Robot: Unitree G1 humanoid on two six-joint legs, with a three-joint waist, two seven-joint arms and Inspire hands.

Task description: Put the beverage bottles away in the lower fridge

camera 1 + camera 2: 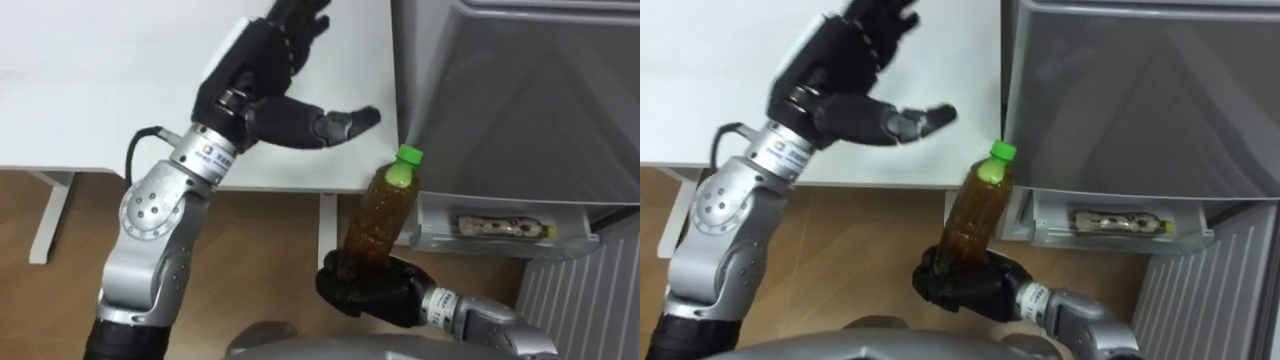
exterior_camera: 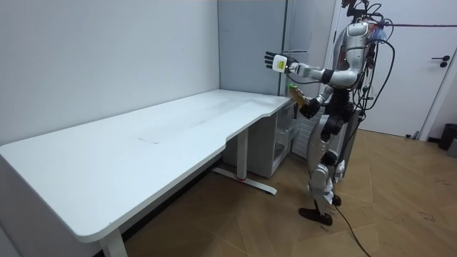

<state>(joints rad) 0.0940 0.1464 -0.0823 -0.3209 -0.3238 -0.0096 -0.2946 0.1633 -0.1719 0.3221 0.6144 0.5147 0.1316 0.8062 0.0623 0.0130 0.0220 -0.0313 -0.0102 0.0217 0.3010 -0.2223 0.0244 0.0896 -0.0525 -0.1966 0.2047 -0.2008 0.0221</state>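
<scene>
Right hand [image 1: 375,292], lower centre, fingers curled round the amber green-capped plastic bottle [image 1: 378,215] at its base, should hold it upright moving right to the white fridge shelf [image 1: 520,249]; left hand [image 1: 268,85], upper centre, spread open, empty.

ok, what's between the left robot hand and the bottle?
Between left robot hand and bottle: only the white table's corner, in the left eye view.

Right hand [image 1: 958,287] wraps the base of the bottle [image 1: 973,218], green cap tipped toward the fridge [image 1: 1140,100], just off the table's [image 1: 700,90] near right corner. Left hand [image 1: 845,70] hangs above the table's near edge, fingers spread, thumb stretched toward the fridge. Another bottle [image 1: 1118,222] lies in the fridge's tray [image 1: 1055,240].
</scene>
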